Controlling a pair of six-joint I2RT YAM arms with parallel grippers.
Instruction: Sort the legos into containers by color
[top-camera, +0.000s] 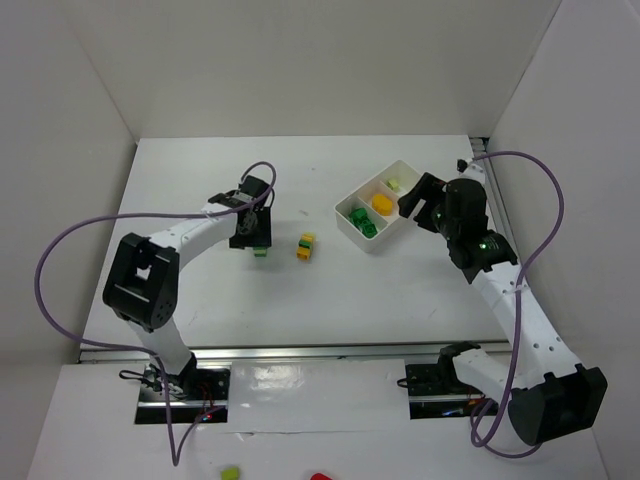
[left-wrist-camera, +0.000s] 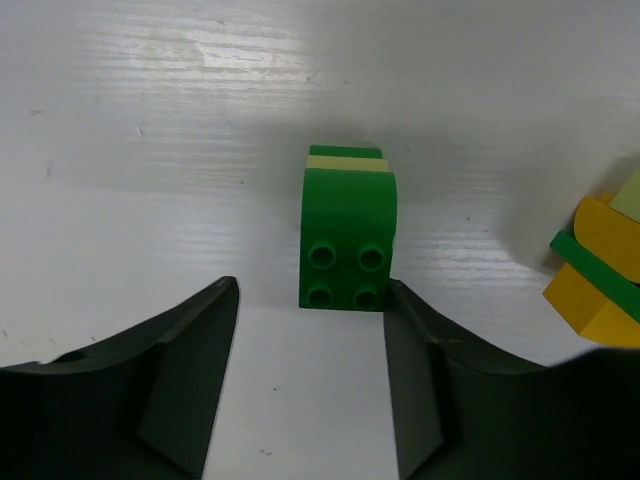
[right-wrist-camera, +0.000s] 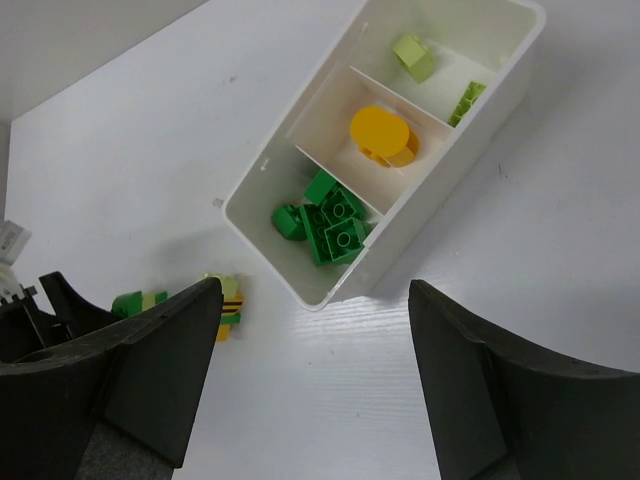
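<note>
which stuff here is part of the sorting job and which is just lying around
Job: green brick, yellow-green stack, white tray, sorted bricks inside it.
Lying about: purple cables, green bit and red bit at the top view's bottom edge.

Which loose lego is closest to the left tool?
The green lego with the pale stripe: it sits right at the open tips of the left tool, while the yellow lego lies off to one side.

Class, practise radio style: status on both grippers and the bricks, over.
Left gripper open, green brick between its tips. Right gripper open, empty, above tray. Yellow-green stack loose on table.
</note>
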